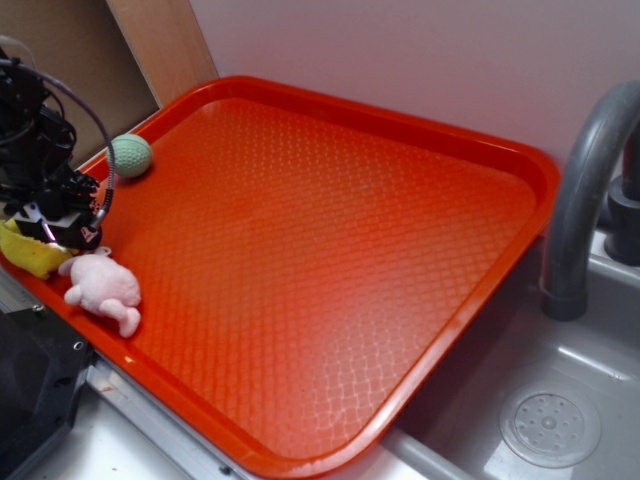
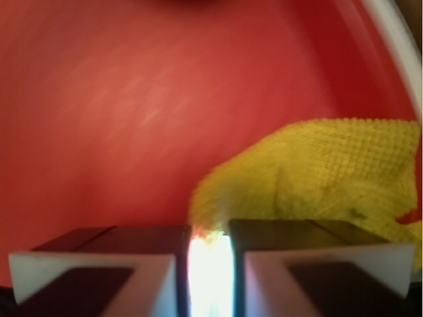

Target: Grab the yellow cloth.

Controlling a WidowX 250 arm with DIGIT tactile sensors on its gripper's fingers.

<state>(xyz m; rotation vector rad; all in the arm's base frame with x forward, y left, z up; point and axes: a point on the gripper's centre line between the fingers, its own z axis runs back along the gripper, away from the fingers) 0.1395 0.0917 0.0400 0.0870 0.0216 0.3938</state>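
The yellow cloth [image 1: 30, 258] lies bunched at the tray's left edge, under and beside my gripper [image 1: 62, 232]. In the wrist view the yellow cloth [image 2: 317, 172] spreads out to the right, and one corner of it runs into the narrow gap between my two fingers. The gripper [image 2: 210, 239] is closing at that corner, with a bright glare filling the gap below it. Red tray floor fills the view beyond the cloth.
A pink plush toy [image 1: 100, 288] lies just right of the cloth on the orange-red tray [image 1: 330, 250]. A green knitted ball [image 1: 131, 155] sits near the tray's back left rim. A grey faucet [image 1: 585, 180] and a sink with a drain [image 1: 550, 425] are at the right.
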